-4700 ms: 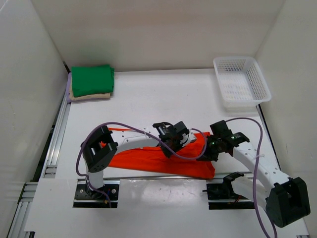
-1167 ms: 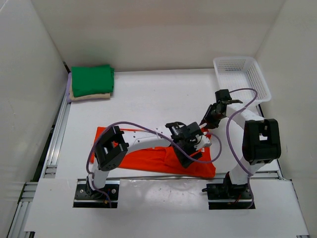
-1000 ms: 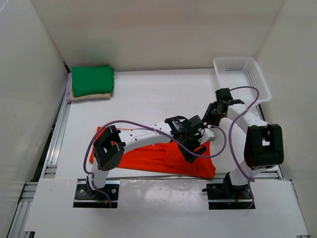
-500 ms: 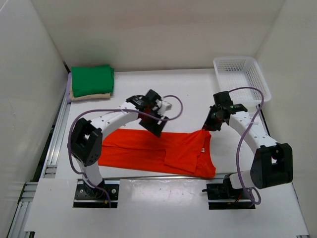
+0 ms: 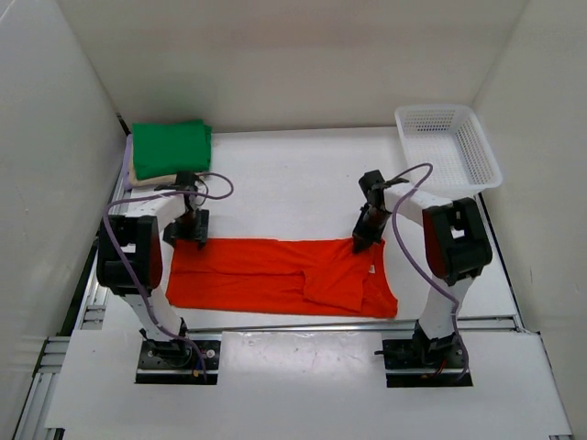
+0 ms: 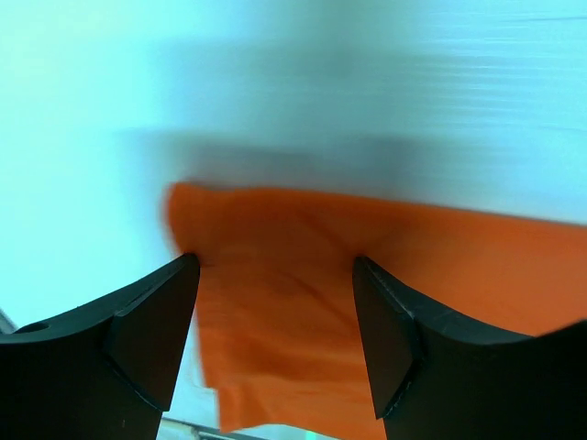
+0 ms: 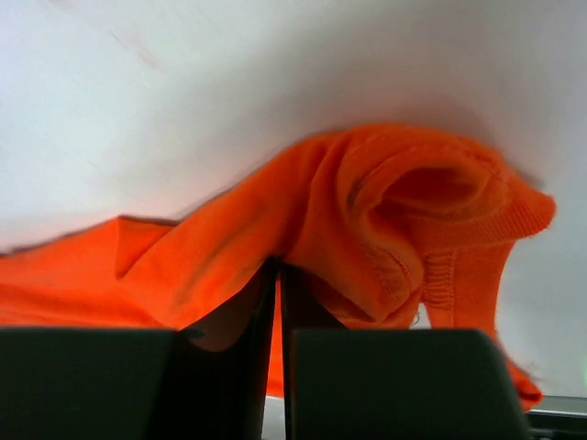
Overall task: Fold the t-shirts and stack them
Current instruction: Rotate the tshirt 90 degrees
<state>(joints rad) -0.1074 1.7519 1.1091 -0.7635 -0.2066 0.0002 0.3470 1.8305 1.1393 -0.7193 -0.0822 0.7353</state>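
Observation:
The bright orange-red t-shirt (image 5: 275, 275) lies spread lengthwise across the near part of the table. My left gripper (image 5: 188, 235) is at its far left corner. In the left wrist view it stands open (image 6: 275, 275), with the orange cloth (image 6: 303, 312) lying under the gap between the fingers. My right gripper (image 5: 364, 236) is at the shirt's far edge near the collar. In the right wrist view it is shut (image 7: 278, 275) on a thin fold of the orange cloth (image 7: 385, 211), which bunches up just beyond the fingertips. A folded green t-shirt (image 5: 171, 147) rests on a tan one (image 5: 165, 178) at the far left.
A white lattice basket (image 5: 449, 151) stands at the far right corner. White walls enclose the table on three sides. A metal rail (image 5: 105, 247) runs along the left edge. Purple cables loop off both arms.
My left arm swung from the shirt's middle out to its far left corner. My right gripper came down on the far edge by the collar and closed. The shirt now lies flatter.

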